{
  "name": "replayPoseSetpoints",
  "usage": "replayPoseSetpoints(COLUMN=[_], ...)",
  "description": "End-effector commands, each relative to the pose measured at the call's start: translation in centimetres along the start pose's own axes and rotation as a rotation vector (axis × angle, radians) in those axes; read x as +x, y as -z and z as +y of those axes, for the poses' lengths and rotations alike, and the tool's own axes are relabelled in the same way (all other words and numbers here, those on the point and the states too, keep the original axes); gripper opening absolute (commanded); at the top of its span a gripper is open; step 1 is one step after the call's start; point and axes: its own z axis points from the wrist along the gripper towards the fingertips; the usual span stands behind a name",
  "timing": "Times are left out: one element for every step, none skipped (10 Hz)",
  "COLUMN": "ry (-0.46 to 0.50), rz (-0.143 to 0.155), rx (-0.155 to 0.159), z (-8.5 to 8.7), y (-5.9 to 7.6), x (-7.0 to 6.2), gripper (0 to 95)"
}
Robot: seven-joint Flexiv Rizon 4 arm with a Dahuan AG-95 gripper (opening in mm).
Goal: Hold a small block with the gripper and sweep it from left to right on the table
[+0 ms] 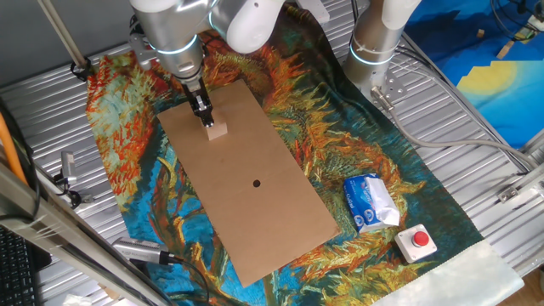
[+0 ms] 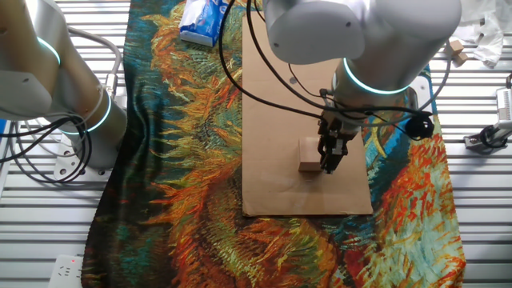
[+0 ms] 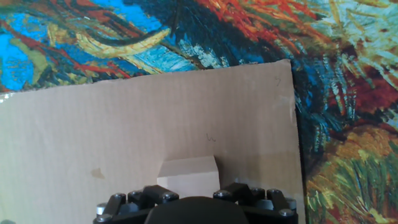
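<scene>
Hand view puts the small block (image 3: 188, 172) right at the bottom of my picture, just ahead of the black gripper (image 3: 194, 196), sitting on the brown board (image 3: 124, 137) near one end. From here I cannot tell whether the fingers are pinching it or merely beside it; the tips are hidden under the housing. One fixed view shows the gripper (image 1: 205, 115) coming down onto the block (image 1: 217, 130) at the board's far end, tips touching or nearly so. The other fixed view has the block (image 2: 310, 155) hard against the fingers (image 2: 330, 154), on their side toward the board's middle. The block looks squarish, with no long axis to align. So my sweep would run along the board, over the cloth-covered table (image 1: 476, 127).
</scene>
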Motion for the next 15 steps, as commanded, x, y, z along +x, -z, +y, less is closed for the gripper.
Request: replayPoseSetpoints(ry=[-0.003,-0.004,-0.004,-0.005,-0.003,0.000,0.001,-0.005,-0.007,-0.009,-0.008,-0.009,-0.008,-0.005,-0.009], rz=[0.000,-0.002,-0.002,-0.004,-0.004,-0.004,-0.004,-0.005,-0.006,-0.005,-0.005,-0.005,-0.005,-0.004,-0.004], rx=[-0.002,-0.003,-0.003,-0.005,-0.008,-0.011,-0.014,-0.014,-0.014,-0.014,-0.015,-0.016,-0.018,-0.020,-0.021], z=[0.0,0.0,0.0,0.0,0.0,0.2,0.5,0.8,0.9,0.9,0.9,0.9,1.0,1.0,1.0], y=[-0.3,-0.5,-0.7,-0.8,-0.9,-1.0,-1.2,-1.4,-1.5,-1.6,-1.7,-1.9,-2.1,-2.5,-2.8], x=[-0.1,-0.1,-0.1,-0.2,-0.2,-0.3,-0.4,-0.4,-0.4,-0.4,-0.4,-0.4,-0.3,-0.2,-0.2], gripper=[76.0,76.0,76.0,76.0,76.0,76.0,76.0,76.0,76.0,76.0,76.0,76.0,76.0,76.0,76.0])
